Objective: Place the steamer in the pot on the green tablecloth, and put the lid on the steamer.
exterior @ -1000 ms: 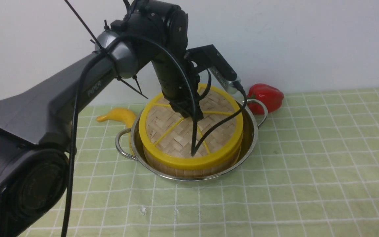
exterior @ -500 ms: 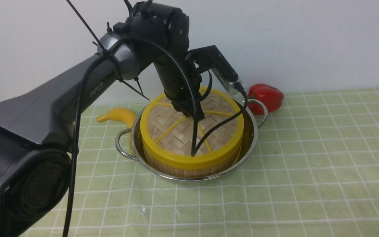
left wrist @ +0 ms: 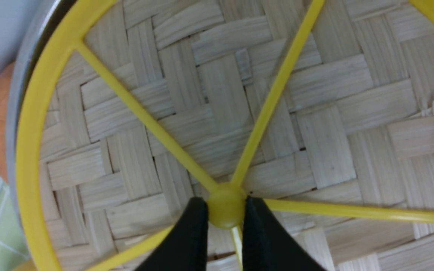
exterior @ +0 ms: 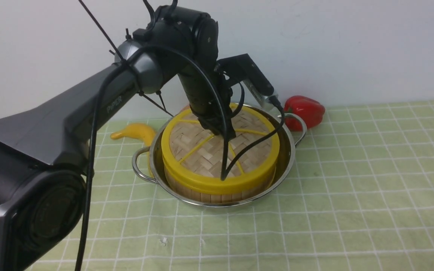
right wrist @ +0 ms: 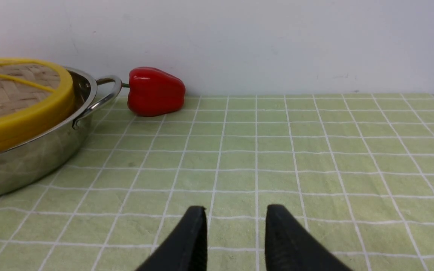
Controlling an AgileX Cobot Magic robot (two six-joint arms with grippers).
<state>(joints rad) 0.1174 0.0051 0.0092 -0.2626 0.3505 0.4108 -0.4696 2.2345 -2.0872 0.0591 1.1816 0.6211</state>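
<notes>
Front view: the pot [exterior: 217, 190] is seated on the green tablecloth [exterior: 352, 195], and the steamer [exterior: 220, 194] is held inside it, capped by the lid [exterior: 202, 150]. The lid's hub [left wrist: 226, 205] is pinched by the left gripper [left wrist: 223, 210]. The right gripper [right wrist: 236, 222] is held slightly parted over bare cloth, holding nothing. A red pepper [exterior: 304, 111] is set at the pot's two o'clock, a yellow banana [exterior: 136, 132] at ten o'clock, against a white wall [exterior: 352, 45].
</notes>
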